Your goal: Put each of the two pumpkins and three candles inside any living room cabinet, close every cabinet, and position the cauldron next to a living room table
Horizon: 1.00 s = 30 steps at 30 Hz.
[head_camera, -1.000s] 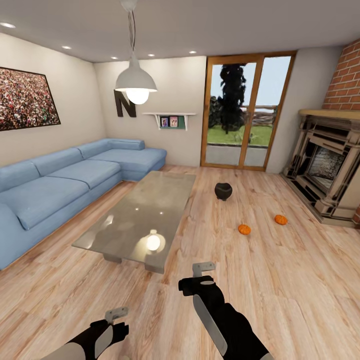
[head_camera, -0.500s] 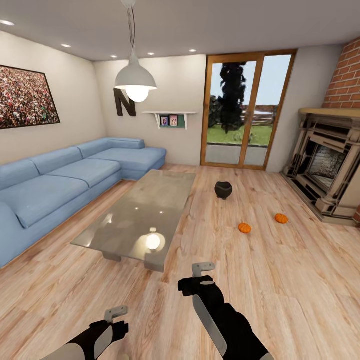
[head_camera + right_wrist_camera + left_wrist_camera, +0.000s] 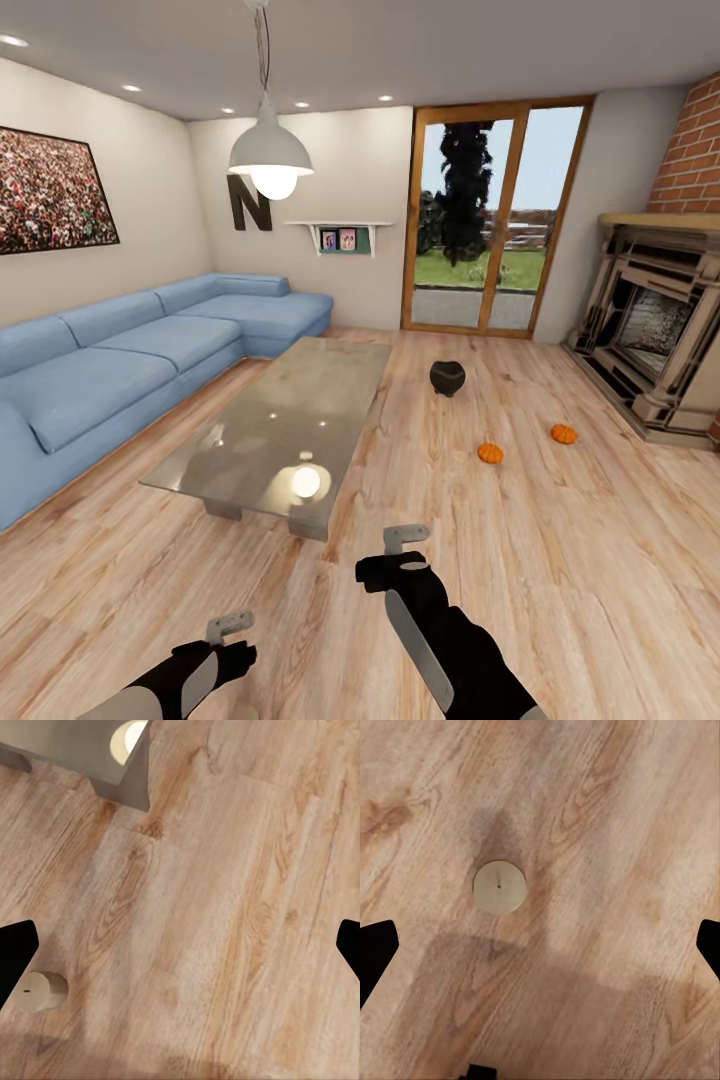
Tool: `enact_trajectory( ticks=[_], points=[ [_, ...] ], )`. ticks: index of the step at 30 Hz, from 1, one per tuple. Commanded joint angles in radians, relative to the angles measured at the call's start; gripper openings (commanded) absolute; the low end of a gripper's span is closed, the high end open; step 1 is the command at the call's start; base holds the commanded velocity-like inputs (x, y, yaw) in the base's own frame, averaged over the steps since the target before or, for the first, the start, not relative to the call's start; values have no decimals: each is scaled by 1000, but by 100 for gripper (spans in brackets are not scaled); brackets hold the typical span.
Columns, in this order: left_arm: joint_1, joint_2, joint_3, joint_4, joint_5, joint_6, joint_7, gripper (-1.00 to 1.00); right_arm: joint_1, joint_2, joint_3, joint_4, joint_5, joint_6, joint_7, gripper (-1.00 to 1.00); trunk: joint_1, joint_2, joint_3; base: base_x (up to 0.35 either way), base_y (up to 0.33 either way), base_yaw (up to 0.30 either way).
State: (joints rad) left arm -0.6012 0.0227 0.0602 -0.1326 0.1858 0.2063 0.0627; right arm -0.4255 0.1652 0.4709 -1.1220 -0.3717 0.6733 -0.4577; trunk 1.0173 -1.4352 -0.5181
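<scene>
A light wood-plank floor (image 3: 560, 560) runs up to cream walls (image 3: 160, 200), where a blue corner sofa (image 3: 120, 360) sits below a framed crowd picture (image 3: 50, 190) and a dark letter N (image 3: 249, 203). A white dome pendant lamp (image 3: 270, 152) hangs lit under a ceiling with recessed spots. A wood-framed glass door (image 3: 490, 220) shows grass and a tree outside, beside a small wall shelf (image 3: 338, 238) and a fireplace (image 3: 655, 325) under red brick (image 3: 690, 160).

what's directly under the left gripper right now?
In the left wrist view, one candle stands upright on the wood floor, seen from above between the open left gripper fingers, nothing gripped. The floor under the candle is hidden.
</scene>
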Motion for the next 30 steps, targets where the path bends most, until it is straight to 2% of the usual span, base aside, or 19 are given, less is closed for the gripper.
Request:
enact_trajectory(
  ticks=[1, 9, 30],
  points=[
    [0, 1, 6, -2, 5, 6, 3, 100, -1, 0, 3, -2, -10, 2, -10, 100, 4, -8, -4, 0, 0, 0],
    [0, 4, 6, -3, 6, 4, 3, 100, -1, 5, 6, -19, -12, 2, -10, 100, 35, -64, -28, 0, 0, 106],
    [0, 3, 6, -4, 6, 1, 2, 100, -1, 6, 31, -21, -12, 2, -10, 100, 115, -211, -93, 0, 0, 282]
  ],
)
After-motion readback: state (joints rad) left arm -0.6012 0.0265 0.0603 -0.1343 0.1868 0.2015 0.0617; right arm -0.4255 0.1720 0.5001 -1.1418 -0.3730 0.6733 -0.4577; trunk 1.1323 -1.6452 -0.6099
